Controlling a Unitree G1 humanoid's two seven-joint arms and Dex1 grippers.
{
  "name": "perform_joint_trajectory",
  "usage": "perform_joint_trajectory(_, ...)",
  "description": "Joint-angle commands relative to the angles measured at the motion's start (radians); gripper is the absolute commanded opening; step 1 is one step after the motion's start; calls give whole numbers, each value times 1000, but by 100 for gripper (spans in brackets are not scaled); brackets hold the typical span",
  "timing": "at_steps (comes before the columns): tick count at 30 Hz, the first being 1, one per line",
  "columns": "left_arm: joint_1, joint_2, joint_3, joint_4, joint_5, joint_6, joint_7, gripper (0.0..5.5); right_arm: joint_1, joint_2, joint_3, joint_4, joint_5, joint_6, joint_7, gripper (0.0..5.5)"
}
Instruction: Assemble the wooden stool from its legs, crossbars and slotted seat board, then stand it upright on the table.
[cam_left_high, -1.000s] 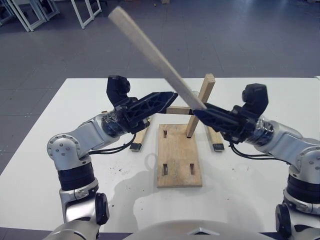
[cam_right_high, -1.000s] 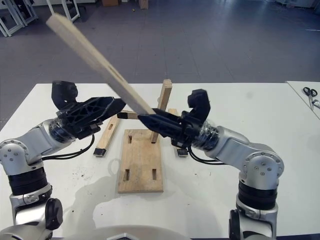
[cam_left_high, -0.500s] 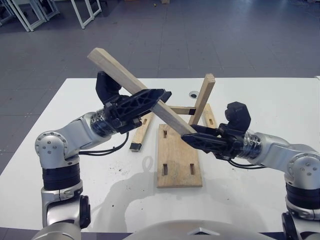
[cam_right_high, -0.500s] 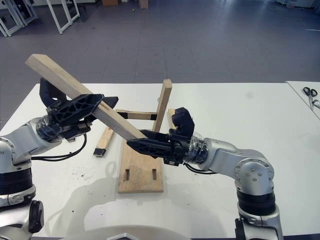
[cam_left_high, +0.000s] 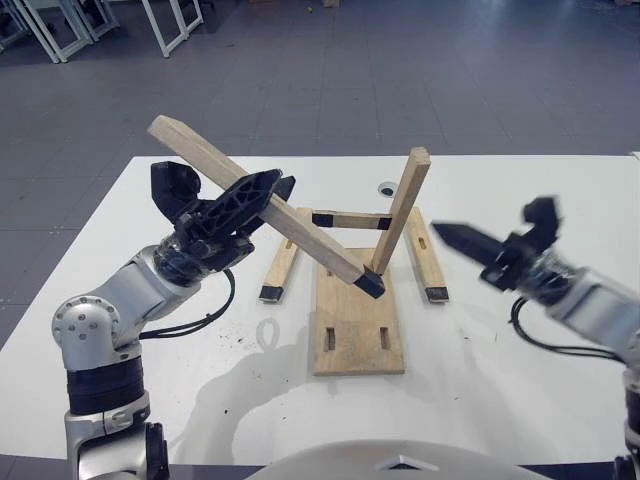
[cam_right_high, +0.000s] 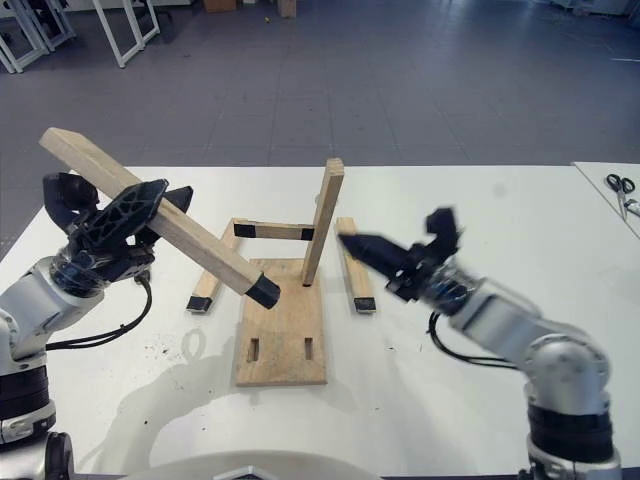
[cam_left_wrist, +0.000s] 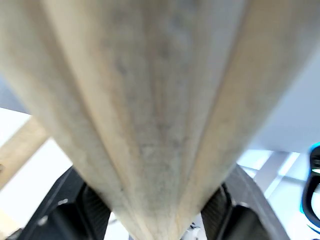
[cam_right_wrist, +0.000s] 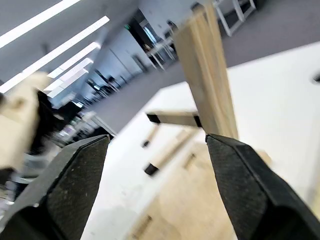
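One seat board, two crossbars, and seemingly four legs: held leg, upright leg, left flat leg, right flat leg.

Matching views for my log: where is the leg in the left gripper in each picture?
Left eye: held leg slants toward the seat board.
Right eye: same, left of centre.
Left wrist: close up, lengthwise.
Right wrist: perhaps the blurred pale shape.
Shared landmark: upright leg.

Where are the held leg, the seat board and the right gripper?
held leg (cam_left_high: 320, 247), left eye view, on its shaft below the grip.
seat board (cam_left_high: 357, 310), left eye view, on bare wood between the slots.
right gripper (cam_right_wrist: 157, 141), right wrist view, midway between its open fingertips.
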Motion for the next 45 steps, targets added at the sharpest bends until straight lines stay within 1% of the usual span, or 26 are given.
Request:
perform_joint_trajectory(1,8,-1,-22,-60,300,-120,50,205,97,-17,342,-135,-468,-5,-90,353)
perform_joint_trajectory(3,2,18,-49,-68,413,-145,24,205,90,-14,400,-160,-552,-7,-76,353)
perform_joint_trajectory(6,10,21,-103,-88,583,-190,-37,205,108,7,428,-156,-618,-3,-30,353)
perform_joint_trajectory(9,25,22,-142,-101,690,-216,-95,205,117,-23,454,-137,-691,10,30,353)
perform_joint_trajectory(12,35,38,-153,-89,776,-247,-169,205,139,-72,466,-144,-730,38,103,353)
perform_joint_trajectory(16,38,36,-154,-55,851,-272,-240,205,130,-129,456,-131,-777,46,209,353)
perform_joint_trajectory(19,67,42,-169,-41,904,-300,-315,205,115,-192,423,-105,-810,32,299,353)
perform_joint_trajectory(21,106,56,-201,-49,947,-325,-400,205,95,-246,393,-67,-838,5,373,353)
perform_joint_trajectory(23,129,72,-238,-50,996,-349,-468,205,80,-274,382,-43,-862,-15,429,353)
perform_joint_trajectory(25,126,76,-274,-16,1078,-403,-512,205,67,-290,389,-35,-886,-33,482,353)
perform_joint_trajectory(27,105,54,-289,32,1143,-461,-524,205,63,-291,390,-31,-909,-43,513,353)
perform_joint_trajectory(30,75,9,-276,82,1172,-516,-512,205,69,-281,388,-29,-933,-48,535,353)
perform_joint_trajectory(32,70,-1,-271,105,1184,-534,-522,205,78,-277,391,-29,-951,-53,546,353)
perform_joint_trajectory(40,15,-35,-315,242,1253,-603,-584,205,50,-265,410,-3,-1000,-70,598,353)
perform_joint_trajectory(45,-42,-46,-338,367,1300,-653,-630,205,32,-269,422,8,-1030,-82,641,353)
